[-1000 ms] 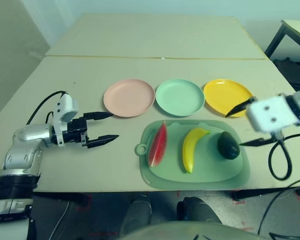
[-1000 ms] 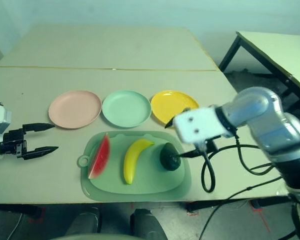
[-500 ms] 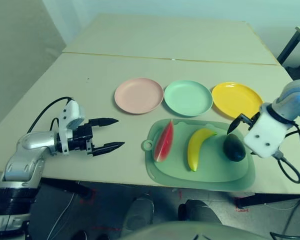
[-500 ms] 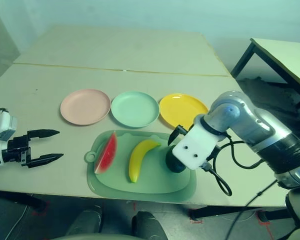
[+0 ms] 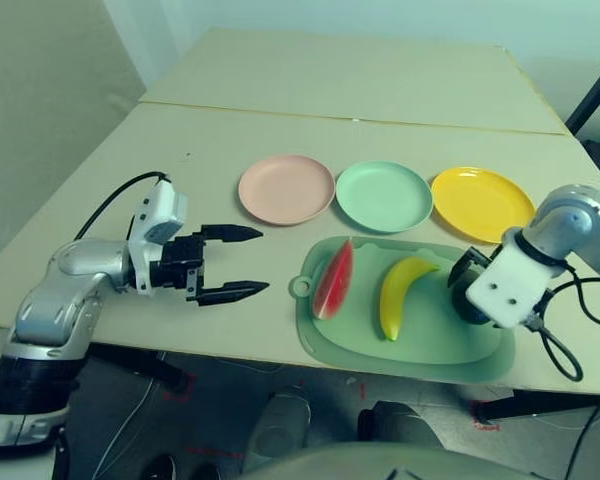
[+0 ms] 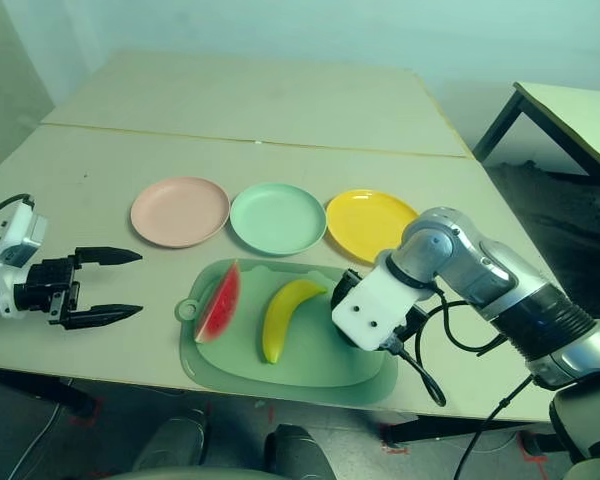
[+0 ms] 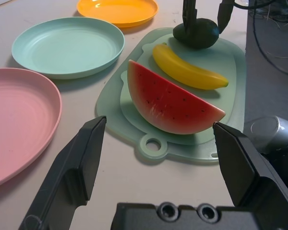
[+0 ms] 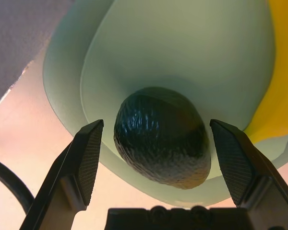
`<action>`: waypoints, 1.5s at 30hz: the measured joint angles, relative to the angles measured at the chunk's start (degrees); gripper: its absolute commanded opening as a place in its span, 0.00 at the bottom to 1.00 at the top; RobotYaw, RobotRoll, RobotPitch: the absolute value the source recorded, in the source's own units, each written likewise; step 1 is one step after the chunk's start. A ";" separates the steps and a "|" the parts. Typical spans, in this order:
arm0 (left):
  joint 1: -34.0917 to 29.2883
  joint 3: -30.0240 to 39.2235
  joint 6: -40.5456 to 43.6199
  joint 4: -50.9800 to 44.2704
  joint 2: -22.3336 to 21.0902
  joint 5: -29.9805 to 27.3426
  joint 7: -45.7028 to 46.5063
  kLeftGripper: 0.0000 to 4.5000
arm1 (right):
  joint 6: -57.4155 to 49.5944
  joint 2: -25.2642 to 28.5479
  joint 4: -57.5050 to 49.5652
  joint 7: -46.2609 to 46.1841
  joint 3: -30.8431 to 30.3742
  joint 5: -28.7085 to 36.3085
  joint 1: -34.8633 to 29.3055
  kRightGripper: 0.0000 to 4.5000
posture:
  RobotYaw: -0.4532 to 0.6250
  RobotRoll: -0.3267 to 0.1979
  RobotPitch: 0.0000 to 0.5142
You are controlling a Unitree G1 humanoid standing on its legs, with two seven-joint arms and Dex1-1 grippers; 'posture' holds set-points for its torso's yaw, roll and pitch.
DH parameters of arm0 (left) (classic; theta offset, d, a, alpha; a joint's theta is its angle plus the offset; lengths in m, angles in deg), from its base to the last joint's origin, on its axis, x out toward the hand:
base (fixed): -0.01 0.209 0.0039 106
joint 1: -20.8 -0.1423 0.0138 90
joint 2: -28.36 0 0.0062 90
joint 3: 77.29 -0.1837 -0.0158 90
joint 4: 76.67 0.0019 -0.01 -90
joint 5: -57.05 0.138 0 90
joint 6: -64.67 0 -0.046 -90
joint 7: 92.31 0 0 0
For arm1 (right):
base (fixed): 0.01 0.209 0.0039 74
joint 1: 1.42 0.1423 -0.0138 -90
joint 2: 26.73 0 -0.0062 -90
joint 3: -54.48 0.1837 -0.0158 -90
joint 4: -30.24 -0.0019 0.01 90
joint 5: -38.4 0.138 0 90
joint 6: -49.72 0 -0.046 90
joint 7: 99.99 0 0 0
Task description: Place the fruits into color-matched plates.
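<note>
Three plates sit in a row across the table (image 5: 180,170): pink plate (image 5: 286,189) at the robot's left, mint green plate (image 5: 384,196) in the middle, yellow plate (image 5: 481,203) at the right; all three bare, near one another but not touching.

Nearer the robot lies the green mat (image 5: 410,345), its ring tab pointing left; all three fruits rest on it. Watermelon wedge (image 5: 333,279) at the left end, standing on its rind edge, red face showing; banana (image 5: 398,295) in the middle, lying flat, curved; avocado (image 8: 162,135) at the right end, dark and pebbled, close to the mat's rim.

Right gripper (image 8: 161,158) points steeply down over the avocado; jaws spread wide, one black finger on each side of the fruit, gaps visible between pads and skin in the right wrist view; nothing gripped. In the head views the white wrist block covers most of the avocado.

Left gripper (image 5: 242,263) hovers above bare table left of the mat, pointing toward the watermelon wedge; jaws wide apart, nothing between them; well clear of the mat and of the pink plate.
</note>
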 measured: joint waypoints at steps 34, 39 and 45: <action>3.40 -0.23 6.13 -0.33 3.53 0.06 13.96 1.00 | 5.41 -19.59 62.34 -26.27 0.02 -23.38 31.82 0.60 | 0.57 0.62 0.14; 1.97 -0.15 6.20 -1.72 3.43 0.05 14.96 1.00 | 6.09 -21.28 70.22 -32.95 -0.38 -28.02 32.56 0.60 | 0.58 0.62 0.15; 0.66 0.25 6.04 -2.25 3.13 0.09 15.06 1.00 | 6.54 -21.85 73.11 -35.14 -0.40 -30.73 32.25 0.91 | 0.58 0.62 0.14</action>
